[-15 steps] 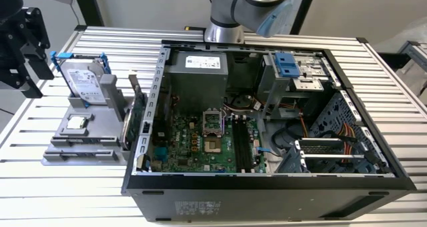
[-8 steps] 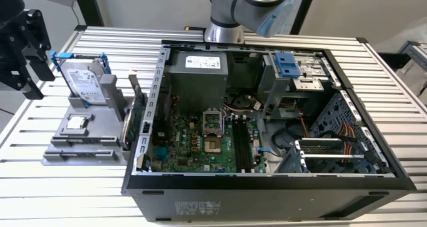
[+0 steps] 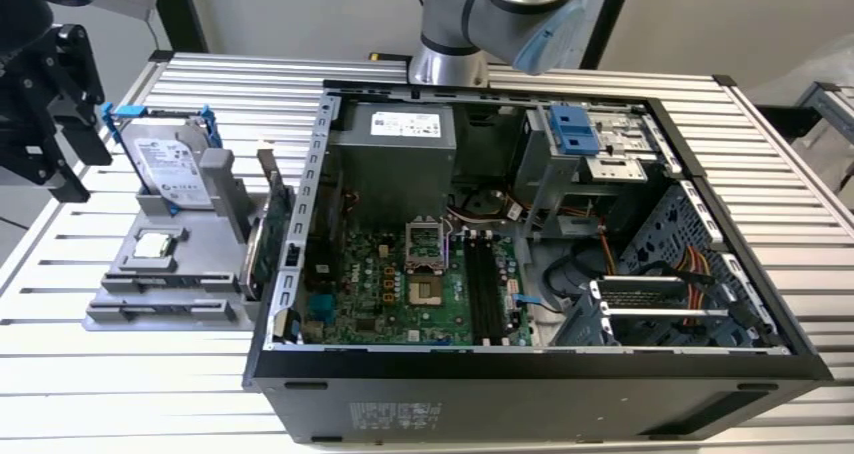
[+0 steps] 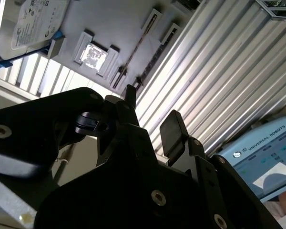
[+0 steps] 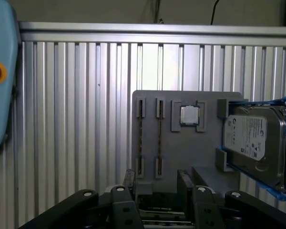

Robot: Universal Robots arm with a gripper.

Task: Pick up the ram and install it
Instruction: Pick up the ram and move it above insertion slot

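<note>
Pincer released, fingers apart and empty, facing the gray holder on the slatted bench, at nine o'clock from the open computer case in the exterior view; ram apparently stands edge-on in a holder slot.

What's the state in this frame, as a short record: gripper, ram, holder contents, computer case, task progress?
gripper: open, empty, facing the holder
ram: standing on edge in a holder slot, untouched
holder: gray; also carries a second thin board, a processor chip and a hard drive
case: side open, motherboard exposed
progress: ram not yet picked up
</note>
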